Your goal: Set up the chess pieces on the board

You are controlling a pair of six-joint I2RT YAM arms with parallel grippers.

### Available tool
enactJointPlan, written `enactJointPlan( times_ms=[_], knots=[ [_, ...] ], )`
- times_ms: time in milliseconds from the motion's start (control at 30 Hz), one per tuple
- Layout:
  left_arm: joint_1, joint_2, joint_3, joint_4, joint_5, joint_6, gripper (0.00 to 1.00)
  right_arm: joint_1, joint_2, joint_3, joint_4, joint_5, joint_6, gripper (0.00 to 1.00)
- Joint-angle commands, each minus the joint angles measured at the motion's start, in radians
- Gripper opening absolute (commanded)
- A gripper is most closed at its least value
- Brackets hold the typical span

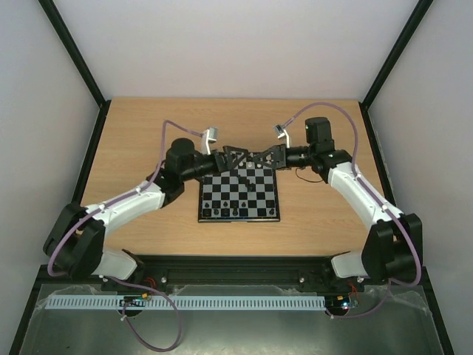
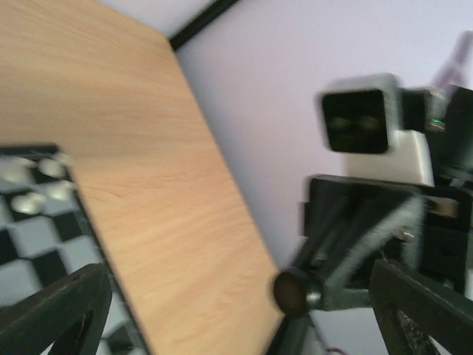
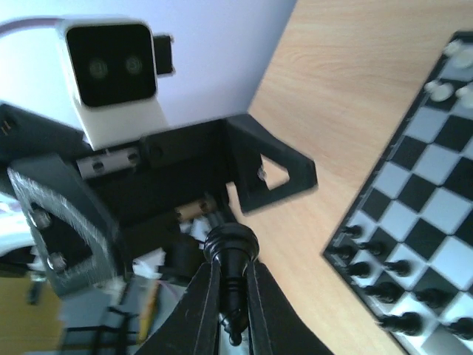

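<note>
R gripper (image 3: pixel 233 277) pinches 1 black piece (image 3: pixel 230 255) near the L gripper (image 1: pixel 235 157), whose jaws are spread wide, both over the board's (image 1: pixel 222 191) far edge. The wood table (image 1: pixel 140 126) runs past the board on all 4 sides, with pale walls (image 1: pixel 222 44) at the back, left and right.

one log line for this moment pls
left gripper: open | right gripper: shut on black piece | both near board far edge

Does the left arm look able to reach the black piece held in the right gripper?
Probably yes. The left gripper is open and faces the black piece, which is pinched in the right gripper, with nothing visible between them.
</note>
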Motion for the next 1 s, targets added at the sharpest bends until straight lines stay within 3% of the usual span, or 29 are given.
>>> enactJointPlan(
  times_ms=[0,133,267,467,833,967],
  knots=[
    [0.091,-0.088,0.120,-0.406,-0.011,0.311,0.99,0.007,-0.071,0.079,-0.327,0.158,-0.375,0.03],
    [0.127,-0.117,0.250,-0.726,-0.195,0.576,0.99,0.060,-0.074,0.109,-0.524,0.313,-0.593,0.04],
    [0.118,-0.071,0.317,-0.931,-0.610,0.709,0.99,0.138,-0.103,0.083,-0.561,0.481,-0.691,0.04],
    [0.122,-0.222,0.052,-0.685,-0.749,0.795,0.99,0.252,-0.097,0.097,-0.613,0.700,-0.797,0.04],
    [0.118,-0.233,0.050,-0.685,-0.763,0.820,0.99,0.407,-0.012,0.128,-0.672,0.906,-0.872,0.04],
    [0.113,-0.231,0.053,-0.705,-0.884,0.809,0.99,0.483,0.017,0.098,-0.673,0.966,-0.892,0.04]
  ],
)
